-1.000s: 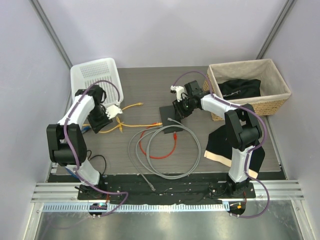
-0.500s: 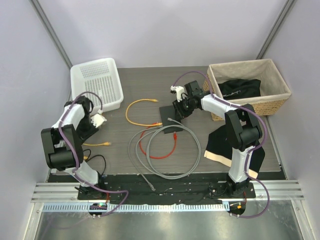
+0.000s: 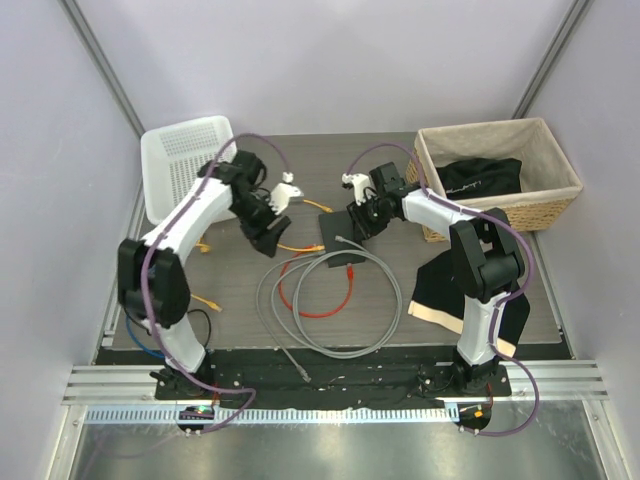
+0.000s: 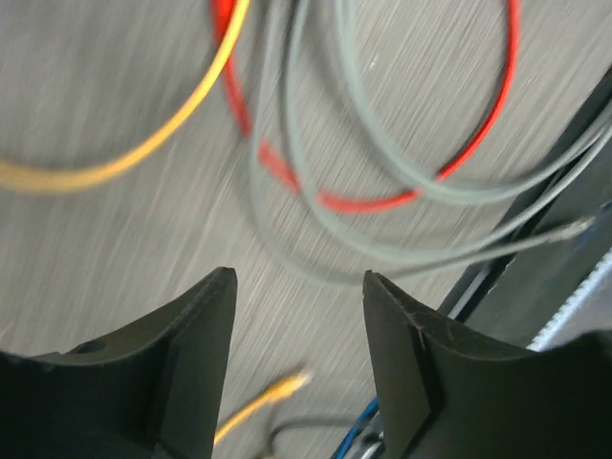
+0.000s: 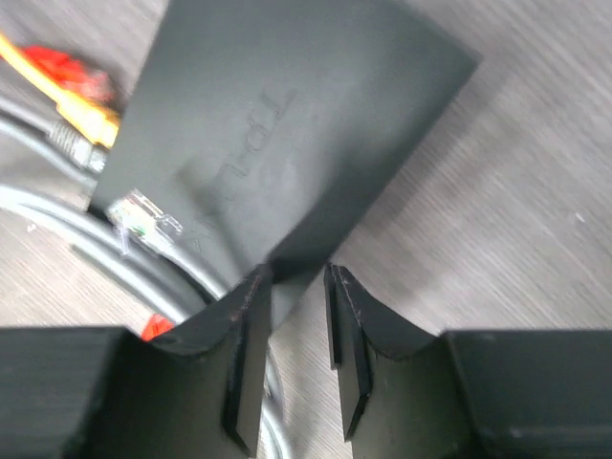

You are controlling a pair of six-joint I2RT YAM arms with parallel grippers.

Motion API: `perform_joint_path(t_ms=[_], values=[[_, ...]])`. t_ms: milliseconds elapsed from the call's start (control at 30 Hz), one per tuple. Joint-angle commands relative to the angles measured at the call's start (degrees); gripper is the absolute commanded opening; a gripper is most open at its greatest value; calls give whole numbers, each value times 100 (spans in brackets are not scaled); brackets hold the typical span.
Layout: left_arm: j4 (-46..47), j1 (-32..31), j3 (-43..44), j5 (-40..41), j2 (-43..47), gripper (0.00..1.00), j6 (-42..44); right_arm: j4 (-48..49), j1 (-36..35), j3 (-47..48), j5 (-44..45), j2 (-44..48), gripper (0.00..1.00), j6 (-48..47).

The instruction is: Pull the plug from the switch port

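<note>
Handling first: judging the switch (image 5: 287, 124) as light, stiff and smooth, so likely sliding on the table (image 3: 320, 160) under a pull. Lying flat mid-table, between both arms. Clamping its corner with the right gripper (image 5: 295, 277); hovering the left gripper (image 4: 298, 282), jaws apart and empty, near the gray cable (image 4: 256, 163). Taking the yellow plug (image 5: 81, 115) by its hard body, probably, not by the soft cord.
</note>
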State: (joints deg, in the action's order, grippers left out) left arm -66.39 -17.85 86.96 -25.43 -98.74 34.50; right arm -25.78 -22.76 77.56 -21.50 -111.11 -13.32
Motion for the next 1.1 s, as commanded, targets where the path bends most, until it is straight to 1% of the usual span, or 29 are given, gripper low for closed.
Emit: perform_joint_path(t_ms=[0, 33, 67, 100, 167, 233, 367, 500, 667, 933, 1067], values=[[502, -219, 260, -647, -909, 58, -1172, -674, 18, -311, 550, -7, 36, -153], [713, -237, 208, -595, -1076, 57, -1635, -665, 18, -355, 567, 54, 36, -171], [1194, -246, 68, -516, -1112, 56, -1848, -665, 18, -425, 576, 98, 36, -188], [1416, -280, 15, -368, -1139, 55, -2042, -665, 18, -469, 585, 133, 36, -197], [1777, -316, -12, -244, -1244, 51, -2394, -674, 9, -610, 603, 239, 36, -215], [1884, -333, 75, -129, -1384, 49, -2631, -674, 18, -680, 620, 335, 36, -223], [1972, -334, 67, -164, -1499, 47, -2782, -648, 18, -882, 620, 432, 36, -223], [1998, -334, 76, -156, -1692, 42, -2914, -648, 18, -892, 620, 415, 36, -215], [2034, -465, 119, 257, -1903, 38, -2835, -621, 18, -769, 620, 345, 36, -197], [2069, -834, 190, 468, -2202, 37, -2852, -621, 18, -725, 594, 283, 36, -188], [2095, -993, 137, 906, -2264, 35, -2931, -595, 18, -751, 611, 292, 36, -197]])
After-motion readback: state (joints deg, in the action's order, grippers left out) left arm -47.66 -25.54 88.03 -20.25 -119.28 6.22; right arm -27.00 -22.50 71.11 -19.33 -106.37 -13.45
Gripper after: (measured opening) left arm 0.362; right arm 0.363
